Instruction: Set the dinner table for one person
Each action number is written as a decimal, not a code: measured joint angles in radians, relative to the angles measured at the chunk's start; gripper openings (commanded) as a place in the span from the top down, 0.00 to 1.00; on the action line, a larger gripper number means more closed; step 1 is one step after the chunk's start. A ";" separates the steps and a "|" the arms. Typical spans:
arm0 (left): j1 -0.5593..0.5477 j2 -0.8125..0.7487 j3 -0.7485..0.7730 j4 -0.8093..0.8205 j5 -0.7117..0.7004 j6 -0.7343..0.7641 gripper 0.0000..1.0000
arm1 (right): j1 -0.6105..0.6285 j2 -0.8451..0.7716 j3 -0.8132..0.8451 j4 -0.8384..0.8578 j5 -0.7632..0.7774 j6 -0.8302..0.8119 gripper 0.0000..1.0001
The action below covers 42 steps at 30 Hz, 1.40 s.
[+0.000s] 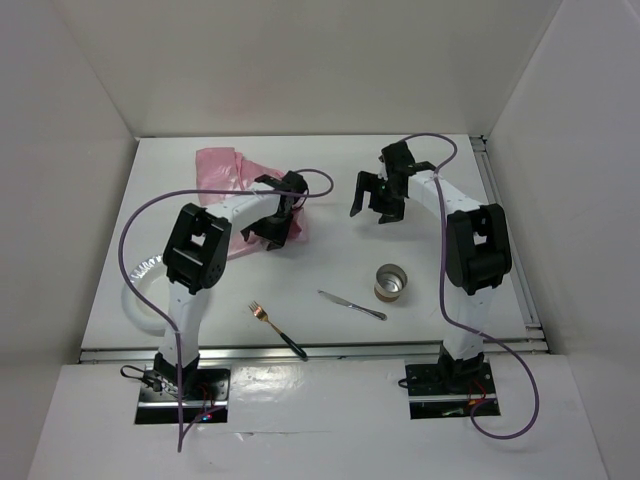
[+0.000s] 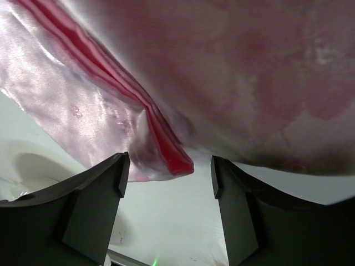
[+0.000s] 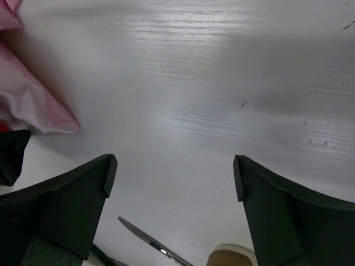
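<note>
Evidently held left pincer [image 2: 167, 166] spread at near right corner of crumpled pink mat [image 1: 220, 165], likely to pinch and flatten it. Held right pincer [image 3: 173, 163] spread above white worktop [image 1: 330, 262] underlying everything, with fork [image 1: 275, 328], knife [image 1: 352, 305] nearer.

White dinner table [image 1: 330, 250] with 1 crumpled pink mat [image 1: 220, 165], 1 fork [image 1: 275, 328], 1 knife [image 1: 352, 305] and 1 small metal cup [image 1: 391, 282]

The dinner table [image 1: 330, 250] — flat, white, rectangular, aluminium rails along its edges, perhaps faintly scuffed.
</note>
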 measured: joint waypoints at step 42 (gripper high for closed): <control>0.150 -0.135 0.152 -0.142 0.034 -0.081 1.00 | 0.270 0.062 -0.016 0.315 -0.185 -0.143 0.02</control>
